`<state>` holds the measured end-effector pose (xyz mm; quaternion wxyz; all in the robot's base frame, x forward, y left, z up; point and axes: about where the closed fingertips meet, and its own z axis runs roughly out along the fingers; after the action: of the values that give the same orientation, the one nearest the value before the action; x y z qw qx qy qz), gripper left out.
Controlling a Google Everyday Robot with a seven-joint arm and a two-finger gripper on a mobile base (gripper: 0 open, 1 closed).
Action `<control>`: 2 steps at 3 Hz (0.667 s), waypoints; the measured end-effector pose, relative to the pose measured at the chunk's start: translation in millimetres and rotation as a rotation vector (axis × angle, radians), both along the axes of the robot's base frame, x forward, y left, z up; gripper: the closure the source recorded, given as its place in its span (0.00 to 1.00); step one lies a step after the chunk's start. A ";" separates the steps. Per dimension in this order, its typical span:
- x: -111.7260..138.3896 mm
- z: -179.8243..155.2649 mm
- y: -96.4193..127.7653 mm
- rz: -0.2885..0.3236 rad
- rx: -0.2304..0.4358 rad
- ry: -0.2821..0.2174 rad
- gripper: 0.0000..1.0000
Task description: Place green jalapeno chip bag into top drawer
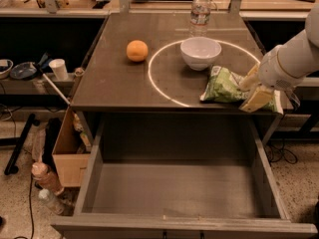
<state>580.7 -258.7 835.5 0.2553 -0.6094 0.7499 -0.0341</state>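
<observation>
The green jalapeno chip bag (223, 85) lies on the table's front right, just in front of the white bowl (200, 52). My gripper (252, 89) comes in from the right, and its cream fingers (257, 99) are closed over the bag's right end. The bag still rests on the table top. The top drawer (184, 188) is pulled fully open below the table's front edge. Its flat grey bottom holds nothing.
An orange (137, 50) sits at the table's left and a water bottle (200, 10) stands at the back. A white circle (164, 86) is marked on the table. A cardboard box (67, 151) and bottles (44, 178) stand on the floor to the left of the drawer.
</observation>
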 end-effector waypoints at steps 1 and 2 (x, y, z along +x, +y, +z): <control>0.0 0.0 0.0 0.000 0.000 0.000 1.00; 0.0 0.0 0.0 0.000 0.000 0.000 1.00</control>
<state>580.7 -258.6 835.5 0.2553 -0.6094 0.7499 -0.0341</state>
